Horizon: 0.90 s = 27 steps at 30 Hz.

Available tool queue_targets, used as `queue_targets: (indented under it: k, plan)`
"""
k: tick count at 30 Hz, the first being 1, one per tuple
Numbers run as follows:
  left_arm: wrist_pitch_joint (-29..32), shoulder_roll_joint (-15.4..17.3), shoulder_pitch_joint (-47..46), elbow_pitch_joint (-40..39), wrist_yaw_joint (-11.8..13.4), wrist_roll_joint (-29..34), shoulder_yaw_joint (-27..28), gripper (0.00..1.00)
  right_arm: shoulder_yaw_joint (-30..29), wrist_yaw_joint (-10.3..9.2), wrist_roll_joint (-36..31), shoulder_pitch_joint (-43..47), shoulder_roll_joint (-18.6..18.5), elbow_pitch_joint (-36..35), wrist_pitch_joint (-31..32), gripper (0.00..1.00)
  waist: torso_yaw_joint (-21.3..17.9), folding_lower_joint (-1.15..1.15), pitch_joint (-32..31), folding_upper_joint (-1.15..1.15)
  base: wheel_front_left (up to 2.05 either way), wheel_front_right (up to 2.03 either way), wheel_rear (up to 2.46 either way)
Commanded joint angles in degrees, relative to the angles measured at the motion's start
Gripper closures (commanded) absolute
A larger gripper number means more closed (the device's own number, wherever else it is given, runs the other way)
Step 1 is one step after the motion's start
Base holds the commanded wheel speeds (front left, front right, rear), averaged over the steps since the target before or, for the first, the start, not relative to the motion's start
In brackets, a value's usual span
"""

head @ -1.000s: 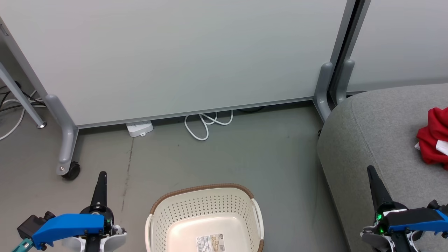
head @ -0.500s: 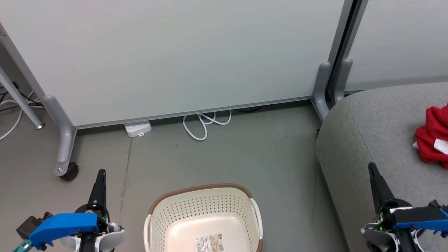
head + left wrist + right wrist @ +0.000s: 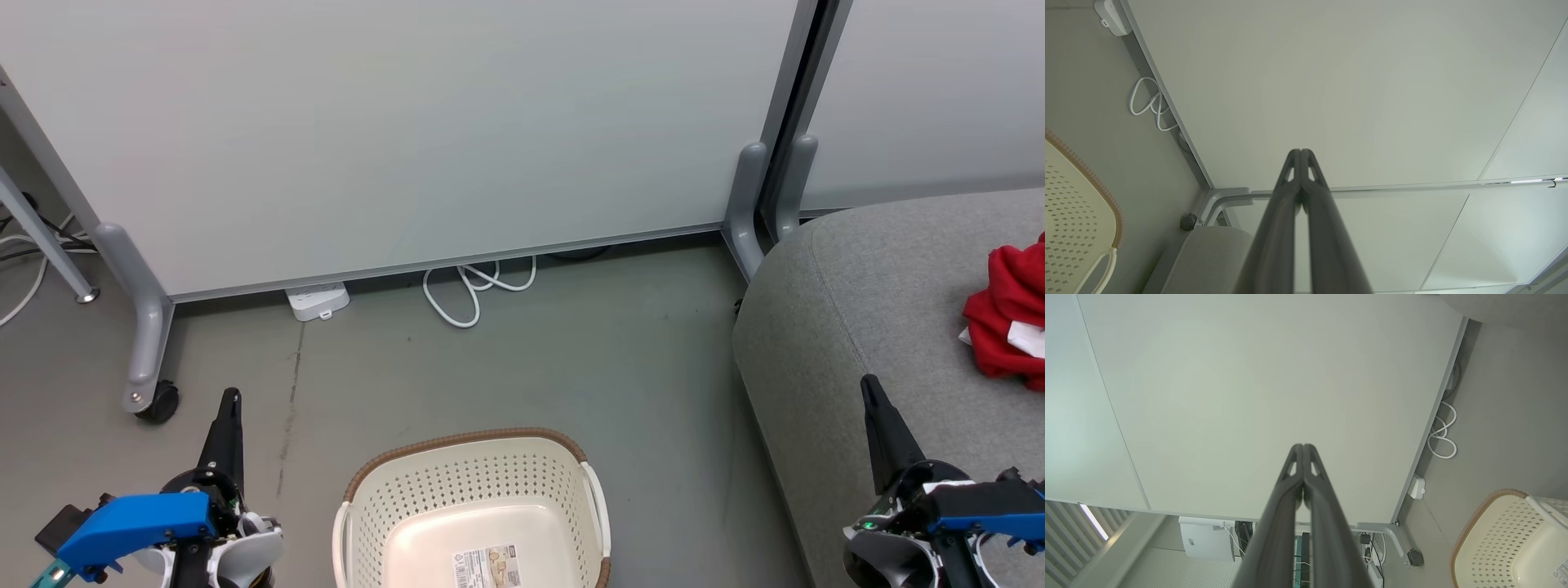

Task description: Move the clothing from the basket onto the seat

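Note:
The red clothing [image 3: 1008, 318] with white trim lies bunched on the light-grey seat [image 3: 873, 310] at the right edge of the head view. The cream basket [image 3: 469, 457] with its brown rim stands on the floor at bottom centre; its floor shows just a label [image 3: 488, 567]. My left gripper [image 3: 230, 398] is shut, pointing up, left of the basket. My right gripper [image 3: 869, 382] is shut over the seat's front part, left of and nearer than the clothing. Both wrist views show fingers pressed together, the left gripper [image 3: 1300, 152] and right gripper [image 3: 1303, 446] holding nothing.
A grey partition panel [image 3: 408, 122] on castor feet [image 3: 155, 402] stands behind the basket. A white power strip [image 3: 317, 300] and looped white cable [image 3: 478, 286] lie at its base. A table leg [image 3: 49, 245] and cables sit at far left.
The whole head view has drifted slightly, so the camera has moved. Both grippers sit a little higher in the picture and stay shut. The clothing and basket have not moved.

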Motion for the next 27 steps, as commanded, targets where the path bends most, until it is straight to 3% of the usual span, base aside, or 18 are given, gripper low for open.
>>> queue_targets:
  k: [1, 27]
  plan:
    - [0.43, 0.04, -0.76, -0.4, -0.6, -1.08, 0.23, 1.0, -0.22, 0.03, 1.37, -0.77, 0.14, -0.24, 0.33, 1.0, -0.05, 0.0, 0.01, 0.0, 0.0, 0.0, 0.0]
    - [0.88, 0.04, -0.76, -0.45, -0.61, -2.71, 0.46, 1.0, -0.32, 0.02, 3.05, -0.86, 0.16, -0.3, 0.77, 1.0, -0.18, 0.0, 0.03, 0.0, 0.0, 0.0, 0.0]
